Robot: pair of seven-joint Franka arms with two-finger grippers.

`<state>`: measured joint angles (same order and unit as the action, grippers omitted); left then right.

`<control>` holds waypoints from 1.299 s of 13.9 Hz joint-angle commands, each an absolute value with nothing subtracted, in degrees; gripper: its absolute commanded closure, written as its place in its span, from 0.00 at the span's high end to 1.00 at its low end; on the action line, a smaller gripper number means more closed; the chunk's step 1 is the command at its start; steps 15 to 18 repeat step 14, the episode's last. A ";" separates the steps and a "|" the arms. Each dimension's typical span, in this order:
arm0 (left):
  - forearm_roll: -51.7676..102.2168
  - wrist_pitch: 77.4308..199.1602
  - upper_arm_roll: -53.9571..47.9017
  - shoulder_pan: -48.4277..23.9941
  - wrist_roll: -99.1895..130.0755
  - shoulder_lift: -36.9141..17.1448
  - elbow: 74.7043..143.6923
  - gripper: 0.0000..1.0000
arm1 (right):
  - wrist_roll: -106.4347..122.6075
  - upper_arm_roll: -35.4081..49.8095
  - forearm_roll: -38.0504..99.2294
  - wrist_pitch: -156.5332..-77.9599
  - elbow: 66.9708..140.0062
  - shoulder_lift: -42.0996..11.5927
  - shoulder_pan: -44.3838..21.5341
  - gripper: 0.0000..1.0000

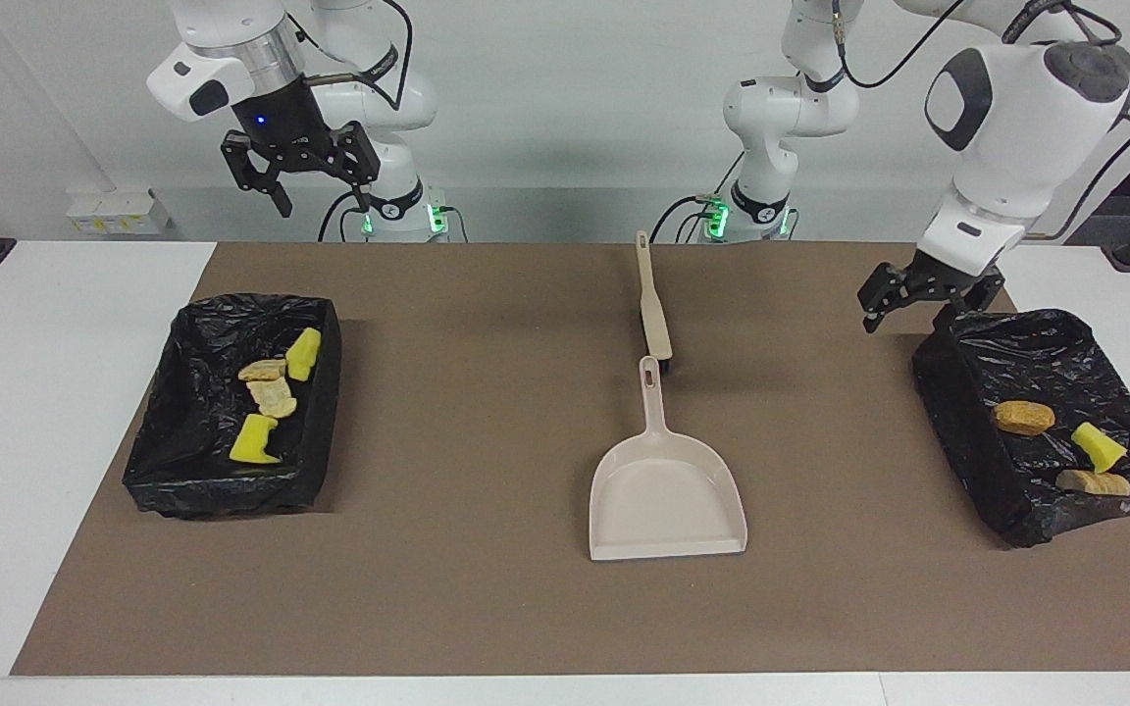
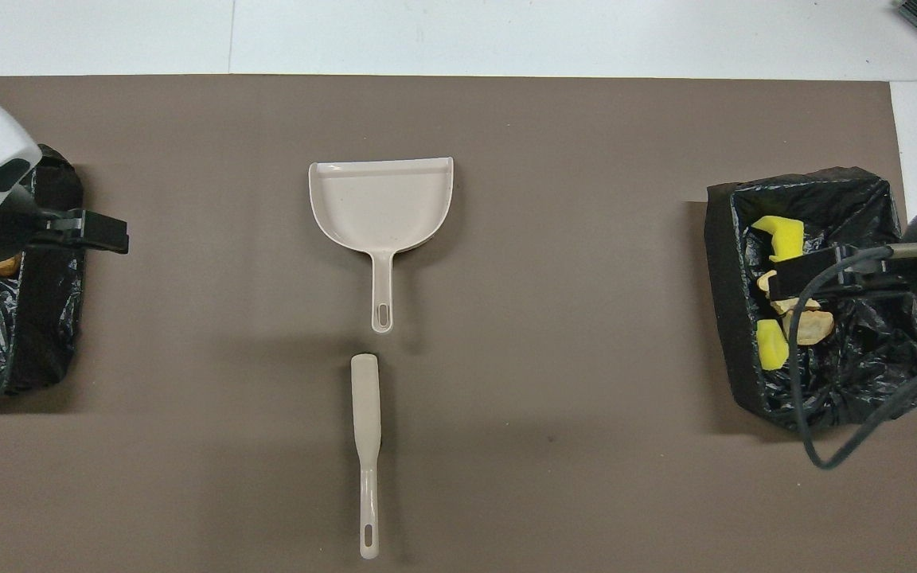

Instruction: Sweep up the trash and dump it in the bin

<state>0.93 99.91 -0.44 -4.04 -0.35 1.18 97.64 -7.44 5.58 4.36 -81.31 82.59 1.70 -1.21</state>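
Toward the right arm's end of the tabletop [image 1: 545,608], a bin lined with black plastic [image 1: 197,446] holds four pieces of the trash [image 1: 271,394]: two bright yellow sponge chunks and two pale crumbly lumps, lying loose on the liner. The right claw [image 1: 310,186] hangs high above that bin, fingers spread, holding nothing.

At mid-table lies the beige brush [image 1: 653,314], handle toward the robots, and just beside its head the handle tip of the beige dustpan [image 1: 665,495], whose pan is empty and mouth faces away from the robots.

At the left arm's end a second black-lined bin [image 1: 977,480] carries the other three scraps: an orange-brown bread-like piece, a yellow sponge chunk and a tan lump. The left claw [image 1: 923,294] hovers well above that bin's near corner, fingers apart and empty.

The scraps look light, soft and crumbly; I judge pinching would crush or shed them, so sweeping suits them. The brush and dustpan look stiff and smooth: each is best gripped mid-handle, across the narrow width.
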 commanded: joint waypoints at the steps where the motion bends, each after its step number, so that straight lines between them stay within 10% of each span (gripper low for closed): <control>1: 0.88 93.98 -1.05 -3.69 -4.11 6.93 98.79 1.00 | -6.07 5.80 5.89 -82.27 82.53 1.76 -0.70 1.00; 18: 1.49 86.57 -0.88 -1.67 -5.54 2.02 89.39 1.00 | -5.62 6.33 5.71 -82.35 82.53 1.84 -0.88 1.00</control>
